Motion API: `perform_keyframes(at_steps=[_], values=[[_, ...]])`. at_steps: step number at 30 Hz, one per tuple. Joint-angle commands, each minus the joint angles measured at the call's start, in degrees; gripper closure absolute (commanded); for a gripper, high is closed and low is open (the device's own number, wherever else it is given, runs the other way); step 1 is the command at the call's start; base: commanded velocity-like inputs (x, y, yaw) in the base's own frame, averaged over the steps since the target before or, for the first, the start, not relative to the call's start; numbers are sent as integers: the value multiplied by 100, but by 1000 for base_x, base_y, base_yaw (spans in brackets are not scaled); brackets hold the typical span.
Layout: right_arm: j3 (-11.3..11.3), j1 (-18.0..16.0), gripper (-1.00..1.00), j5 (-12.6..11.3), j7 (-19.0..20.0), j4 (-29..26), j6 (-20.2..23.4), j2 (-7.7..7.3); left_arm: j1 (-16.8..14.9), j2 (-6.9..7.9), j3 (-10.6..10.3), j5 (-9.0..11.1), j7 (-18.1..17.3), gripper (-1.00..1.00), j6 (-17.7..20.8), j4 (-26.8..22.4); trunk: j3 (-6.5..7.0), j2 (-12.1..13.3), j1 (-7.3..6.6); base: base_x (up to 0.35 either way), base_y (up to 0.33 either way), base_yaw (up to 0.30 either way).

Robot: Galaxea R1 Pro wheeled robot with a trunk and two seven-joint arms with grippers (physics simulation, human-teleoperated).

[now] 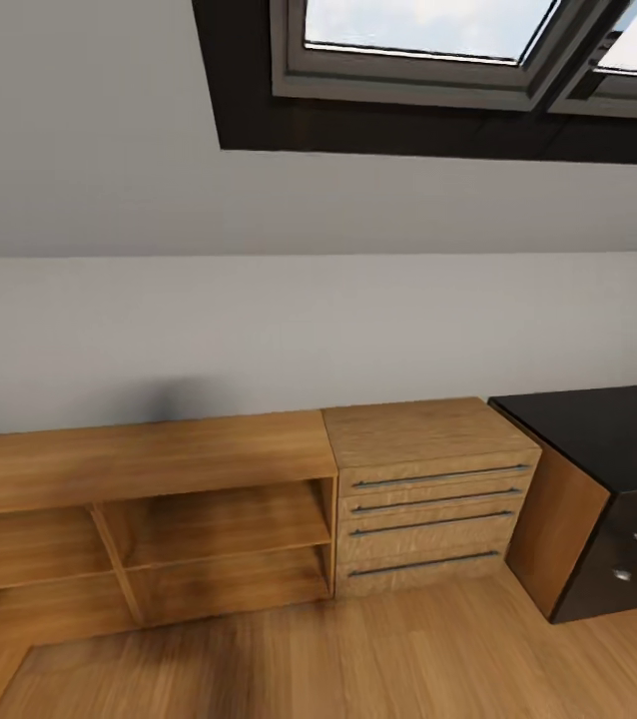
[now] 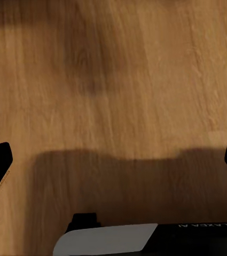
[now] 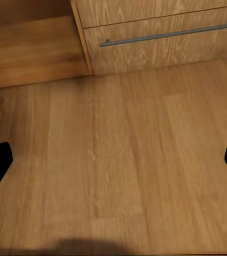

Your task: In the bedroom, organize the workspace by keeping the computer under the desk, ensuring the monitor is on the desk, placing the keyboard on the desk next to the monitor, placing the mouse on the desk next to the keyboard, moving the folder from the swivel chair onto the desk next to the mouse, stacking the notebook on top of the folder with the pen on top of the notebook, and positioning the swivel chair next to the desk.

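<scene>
Facing a grey wall under a sloped ceiling window (image 1: 428, 40), the robot looks onto a low wooden shelf unit (image 1: 149, 499) on the left, with a wooden drawer chest (image 1: 433, 489) just right of it. Farther right stands a black-topped cabinet (image 1: 608, 479) with knobbed dark drawers; whether it belongs to the bench I cannot tell. Both wrist cameras look down on bare wooden floor (image 2: 118, 80). The left pincer (image 2: 113, 160) and the right pincer (image 3: 113, 160) are spread wide and hold nothing. No monitor, keyboard, mouse, folder, notebook, pen or chair appears, so judging progress is impossible; the robot seems in transit.
</scene>
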Motion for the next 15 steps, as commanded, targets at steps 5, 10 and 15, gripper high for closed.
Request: perform_keyframes(at_steps=[5,10,15], values=[[-7,-6,-100,-35,43,10,-18,3,-1,22,2,-2,1,-100,-251,73,5,-4,0,0,0,-296],[-7,-6,-100,-35,43,9,-18,4,-2,31,2,-9,2,-100,-317,99,14,-4,0,0,0,-296],[-14,-6,-100,-35,36,4,-18,4,-2,33,2,-11,3,-100,-334,105,16,-4,0,0,0,-298]])
